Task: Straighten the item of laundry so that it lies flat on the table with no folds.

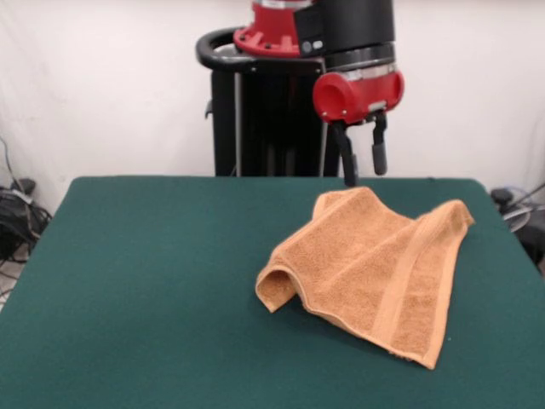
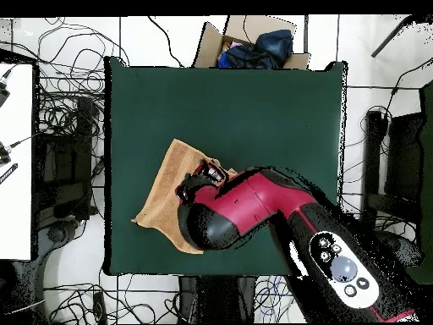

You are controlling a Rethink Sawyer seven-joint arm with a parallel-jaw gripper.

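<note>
The item of laundry point(image 1: 375, 268) is an orange-tan towel lying crumpled on the right half of the green table point(image 1: 153, 273). Its left corner is curled under and a fold runs across it. A border band shows along its right side. My gripper point(image 1: 365, 177) hangs open just above the towel's far edge. One fingertip point(image 1: 351, 181) is close to the cloth, and nothing is held between the fingers. In the overhead view the arm point(image 2: 245, 212) covers part of the towel point(image 2: 165, 190), which lies toward the table's point(image 2: 254, 110) lower left.
A cardboard box point(image 2: 254, 46) with dark blue cloth in it sits off the table's top edge in the overhead view. Cables lie on the floor all round. A white surface point(image 2: 15, 161) stands at the left.
</note>
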